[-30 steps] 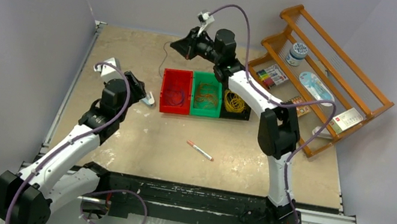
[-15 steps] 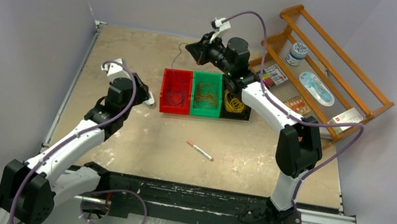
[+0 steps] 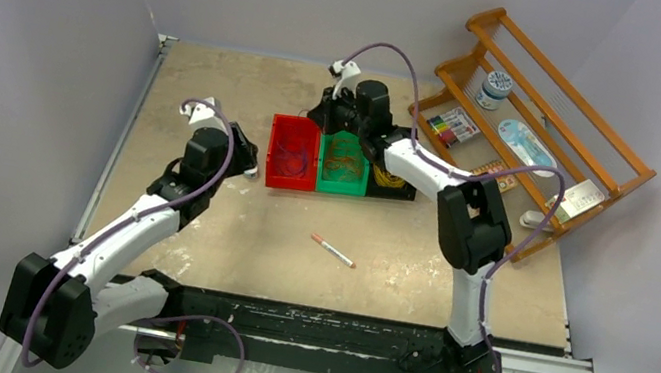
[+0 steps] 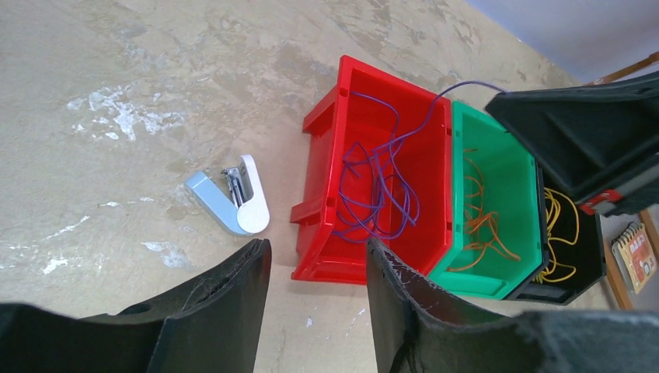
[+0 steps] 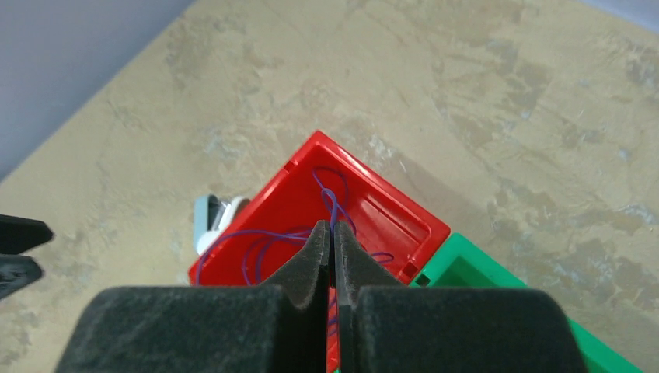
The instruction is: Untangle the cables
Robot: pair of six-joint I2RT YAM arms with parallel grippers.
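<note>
Now the right gripper (image 5: 332,229) is found lower than before, over the red bin (image 4: 434,167), clamped shut on the purple cable (image 5: 332,203), which is trailed from its fingertips into that bin; the left gripper (image 4: 317,256) is held open, empty.

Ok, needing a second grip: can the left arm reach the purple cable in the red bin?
Probably yes: the left gripper is open beside the red bin; the purple cable lies uncovered inside.

I see the purple cable (image 4: 373,194) looped loosely in the red bin (image 4: 320,124), one strand rising out, pinched in my right claw (image 5: 332,241). The orange cable (image 4: 478,221) sprawls in the green bin (image 4: 497,148), and the yellow cable (image 4: 563,233) coils in the black bin (image 4: 544,294).
</note>
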